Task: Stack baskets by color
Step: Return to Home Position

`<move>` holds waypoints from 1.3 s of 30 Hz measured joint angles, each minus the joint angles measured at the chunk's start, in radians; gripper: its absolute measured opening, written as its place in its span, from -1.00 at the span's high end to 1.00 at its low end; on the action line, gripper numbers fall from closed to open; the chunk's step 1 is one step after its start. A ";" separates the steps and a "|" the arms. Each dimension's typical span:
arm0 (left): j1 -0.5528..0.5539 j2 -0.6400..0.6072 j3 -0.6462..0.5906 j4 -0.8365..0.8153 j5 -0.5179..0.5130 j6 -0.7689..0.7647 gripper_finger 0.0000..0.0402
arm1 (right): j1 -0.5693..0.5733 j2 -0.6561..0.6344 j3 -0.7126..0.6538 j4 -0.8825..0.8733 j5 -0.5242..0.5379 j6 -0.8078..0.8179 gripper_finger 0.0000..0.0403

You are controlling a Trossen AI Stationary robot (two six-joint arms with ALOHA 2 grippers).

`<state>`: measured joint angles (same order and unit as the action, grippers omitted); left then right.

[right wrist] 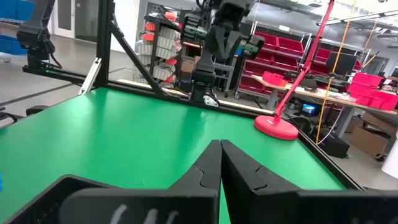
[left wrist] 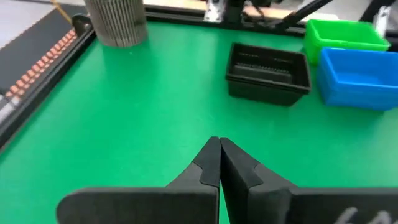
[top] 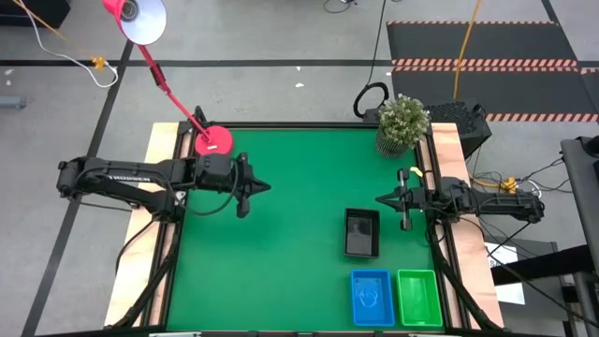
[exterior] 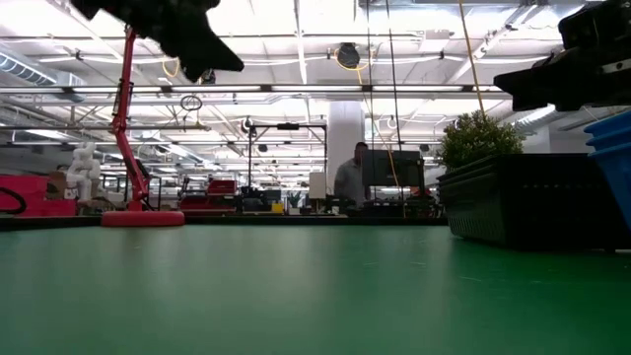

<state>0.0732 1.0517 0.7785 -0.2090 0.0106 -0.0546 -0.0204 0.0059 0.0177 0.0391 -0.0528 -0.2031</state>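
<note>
A black basket (top: pixel 362 232) rests by its bottom on the green mat right of centre; it also shows in the left wrist view (left wrist: pixel 268 72). Near the front edge stand a blue basket (top: pixel 372 297) and a green basket (top: pixel 419 298) side by side, bottoms on the mat; whether any of the three is a stack, I cannot tell. My left gripper (top: pixel 266 187) hangs shut above the mat's left half, far from the baskets, its closed fingertips (left wrist: pixel 219 144) empty. My right gripper (top: pixel 381 199) is shut and empty at the right side, above and beyond the black basket.
A pink round lamp base (top: pixel 213 140) with its red arm stands at the far left corner. A potted plant (top: pixel 402 122) in a ribbed pot sits at the far right corner. The mat's middle and left lie bare. A person shows in the room beyond the table (exterior: pixel 350 177).
</note>
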 joint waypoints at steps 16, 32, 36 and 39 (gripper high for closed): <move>-0.175 -0.338 -0.443 0.214 -0.151 -0.089 1.00 | 0.000 0.005 0.000 0.000 0.000 0.000 1.00; -0.285 -0.803 -0.695 0.273 -0.148 -0.033 1.00 | 0.000 0.005 0.000 0.000 0.000 0.000 1.00; -0.284 -0.914 -0.710 0.205 -0.143 -0.020 1.00 | 0.000 0.005 0.000 0.000 0.000 0.000 1.00; -0.283 -0.988 -0.710 0.131 -0.143 -0.018 1.00 | 0.000 0.005 0.000 0.000 0.000 0.000 1.00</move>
<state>-0.2100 0.0632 0.0681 -0.0778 -0.1326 -0.0724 -0.0204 0.0113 0.0176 0.0387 -0.0532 -0.2031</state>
